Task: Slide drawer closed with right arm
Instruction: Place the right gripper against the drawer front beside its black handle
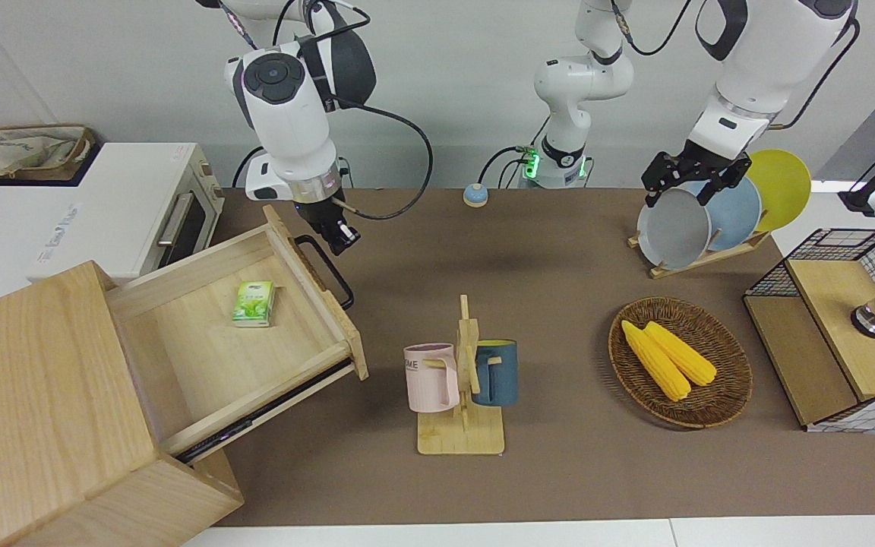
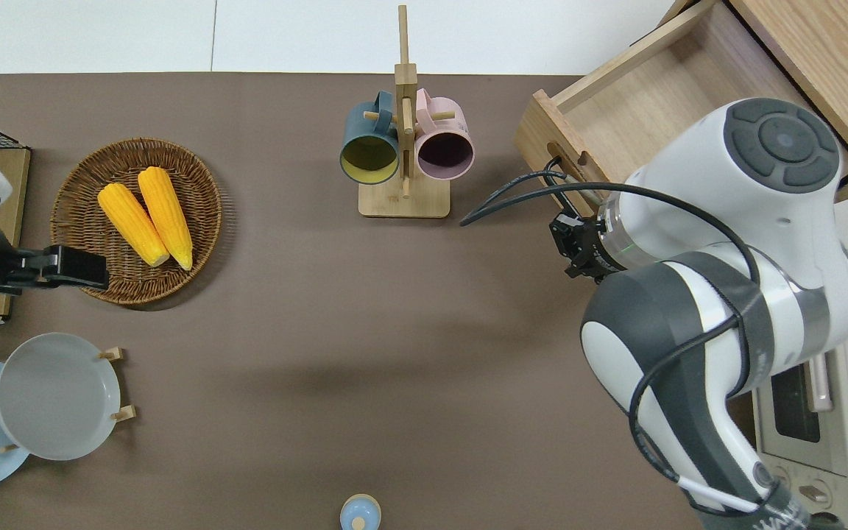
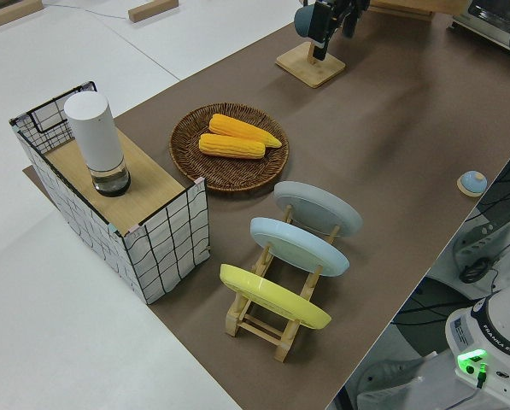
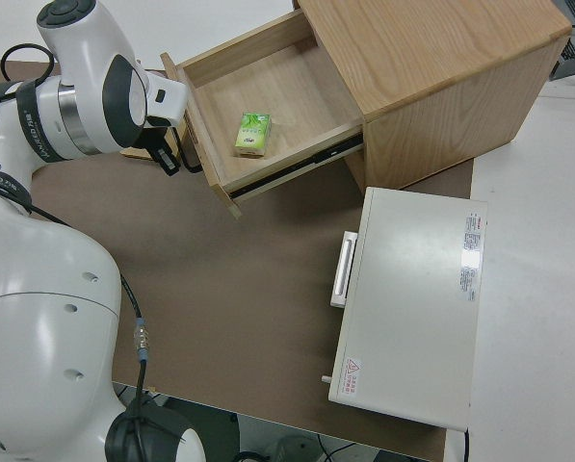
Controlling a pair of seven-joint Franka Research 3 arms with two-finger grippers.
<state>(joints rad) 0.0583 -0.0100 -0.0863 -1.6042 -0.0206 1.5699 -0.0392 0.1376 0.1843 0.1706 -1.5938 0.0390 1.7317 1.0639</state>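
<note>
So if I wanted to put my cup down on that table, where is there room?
The brown mat is bare between the mug stand, the corn basket, the plate rack and the small blue knob. It is crowded by the open drawer, where the right gripper hangs.

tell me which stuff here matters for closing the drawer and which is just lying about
Job:
drawer, pulled out
its handle
cabinet
right gripper, beside the handle
green packet, inside the drawer

Lying about:
oven
mug rack
corn basket
plate rack
mesh box
left arm, parked
</note>
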